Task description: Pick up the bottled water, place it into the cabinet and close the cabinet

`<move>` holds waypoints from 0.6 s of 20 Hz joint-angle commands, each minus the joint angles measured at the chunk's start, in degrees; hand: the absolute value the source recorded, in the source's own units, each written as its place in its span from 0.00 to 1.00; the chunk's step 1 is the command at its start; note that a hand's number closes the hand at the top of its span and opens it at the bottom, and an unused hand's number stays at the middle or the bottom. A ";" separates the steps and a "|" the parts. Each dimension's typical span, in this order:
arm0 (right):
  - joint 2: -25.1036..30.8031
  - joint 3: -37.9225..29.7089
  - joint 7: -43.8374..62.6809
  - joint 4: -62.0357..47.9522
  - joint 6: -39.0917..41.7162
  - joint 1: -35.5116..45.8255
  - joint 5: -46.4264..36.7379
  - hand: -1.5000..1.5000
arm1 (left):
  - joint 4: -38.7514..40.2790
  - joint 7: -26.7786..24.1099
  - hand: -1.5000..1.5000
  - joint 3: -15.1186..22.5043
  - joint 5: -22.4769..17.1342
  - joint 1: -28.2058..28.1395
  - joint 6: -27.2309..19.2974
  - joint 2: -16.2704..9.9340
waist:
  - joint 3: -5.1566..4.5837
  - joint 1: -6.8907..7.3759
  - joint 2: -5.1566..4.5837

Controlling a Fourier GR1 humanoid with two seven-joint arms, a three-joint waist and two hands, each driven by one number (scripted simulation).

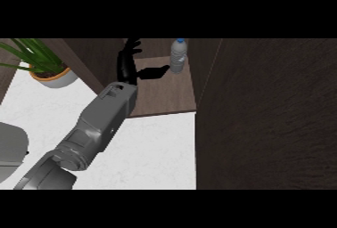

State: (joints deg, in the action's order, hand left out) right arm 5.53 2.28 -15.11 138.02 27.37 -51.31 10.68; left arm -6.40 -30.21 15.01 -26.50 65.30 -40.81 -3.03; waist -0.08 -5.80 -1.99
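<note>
Dark wood-grain cabinet (270,116) filling right half of frame, door panel swung open; brown wooden shelf (164,91) inside at upper centre; white marbled counter (158,147) across lower left. Grey forearm (99,124) rising from lower left toward shelf; which arm, cannot tell for certain, taken as left. Potted plant (43,67) at upper left, green blade leaves in pale round pot. Left hand (129,67) black, fingers spread and straight, thumb out toward bottle, holding nothing. Bottled water (178,55) upright on shelf at top centre, clear plastic, blue cap, label unreadable; just beside thumb tip.
</note>
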 commanded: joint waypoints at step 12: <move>0.24 0.88 0.83 2.88 2.11 -3.60 3.58 0.00 | -5.02 -9.44 0.00 -5.30 -3.36 2.38 12.13 1.28 | -0.05 1.22 0.63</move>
State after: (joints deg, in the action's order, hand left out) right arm 6.10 2.44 -15.33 137.83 29.12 -52.57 11.47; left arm -9.07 -34.91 11.69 -28.37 68.82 -32.39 -2.50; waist -0.13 -5.24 -1.78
